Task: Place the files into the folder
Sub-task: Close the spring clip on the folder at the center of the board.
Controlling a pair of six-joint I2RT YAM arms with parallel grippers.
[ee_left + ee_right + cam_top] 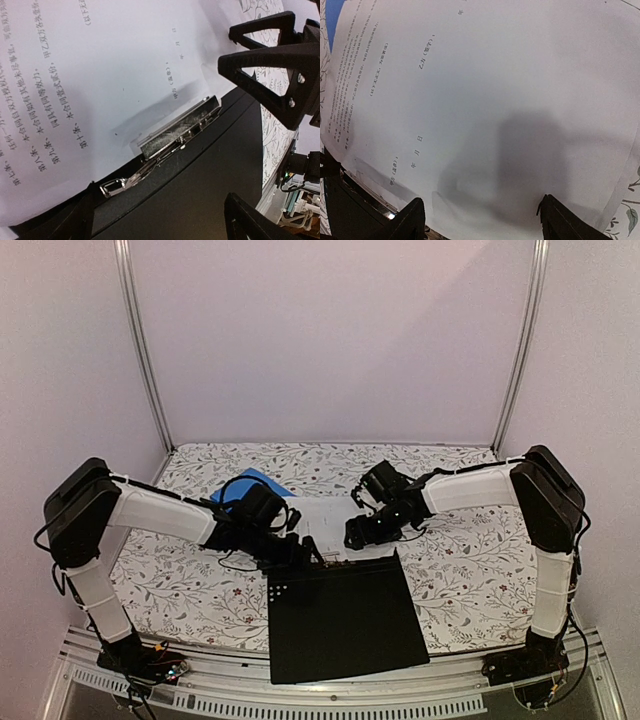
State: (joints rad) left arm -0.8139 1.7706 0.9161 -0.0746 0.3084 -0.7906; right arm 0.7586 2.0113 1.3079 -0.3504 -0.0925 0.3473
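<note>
On the left, I am holding the left pincer low over the far edge of the folder, its fingers spread wide and gripping nothing. Its wrist camera is showing me the metal clip just beside the fingertips, sitting along the folder's black inside where the paper's edge is meeting it. I cannot tell whether the paper is tucked under the clip.

Behind that arm, a smaller blue folder is peeking out from under the paper's far left corner.

In the middle, the files are lying flat and printed side up on the floral counter, just beyond the folder and touching its clip edge. The folder is lying open, black side up, at the near middle of the counter.

On the right, I am hovering the right pincer above the files, also spread and empty, casting a shadow on the white sheet between its fingertips.
</note>
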